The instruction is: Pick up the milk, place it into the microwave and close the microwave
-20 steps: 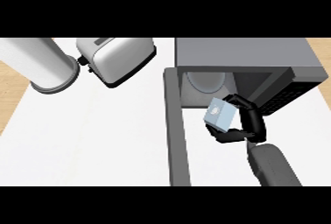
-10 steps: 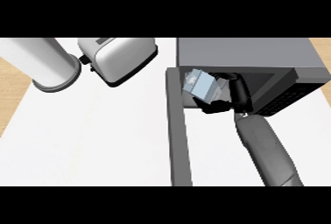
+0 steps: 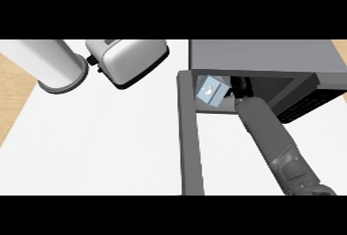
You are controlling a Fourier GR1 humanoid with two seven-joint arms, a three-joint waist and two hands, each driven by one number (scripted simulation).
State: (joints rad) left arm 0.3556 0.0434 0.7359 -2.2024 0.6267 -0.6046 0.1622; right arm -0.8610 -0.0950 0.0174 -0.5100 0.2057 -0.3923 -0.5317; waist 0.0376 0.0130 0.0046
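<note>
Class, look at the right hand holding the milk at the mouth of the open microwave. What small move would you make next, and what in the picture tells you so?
Probably ease the milk a little deeper and set it down. The right hand is curled on it at the microwave opening, and the carton looks tilted, not clearly resting yet. The door stands open for closing afterwards.
</note>
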